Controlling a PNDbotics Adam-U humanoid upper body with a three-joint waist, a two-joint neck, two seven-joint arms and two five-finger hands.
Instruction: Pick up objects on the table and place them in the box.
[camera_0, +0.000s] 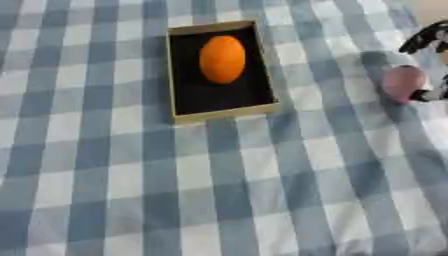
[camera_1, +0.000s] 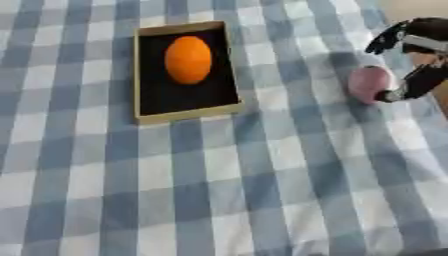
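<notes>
The right hand (camera_1: 411, 60) sits at three o'clock, fingers curved around a pink ball (camera_1: 369, 83) on the table (camera_1: 219, 190), apparently not yet closed. Close evenly before lifting, then carry it toward ten o'clock to the box (camera_1: 140, 118), beside the orange (camera_1: 188, 59).

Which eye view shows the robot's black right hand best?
The right eye view: the black right hand shows more fully, fingers spread around the round pink object. The left eye view cuts most of the hand off at the frame's right edge.
</notes>
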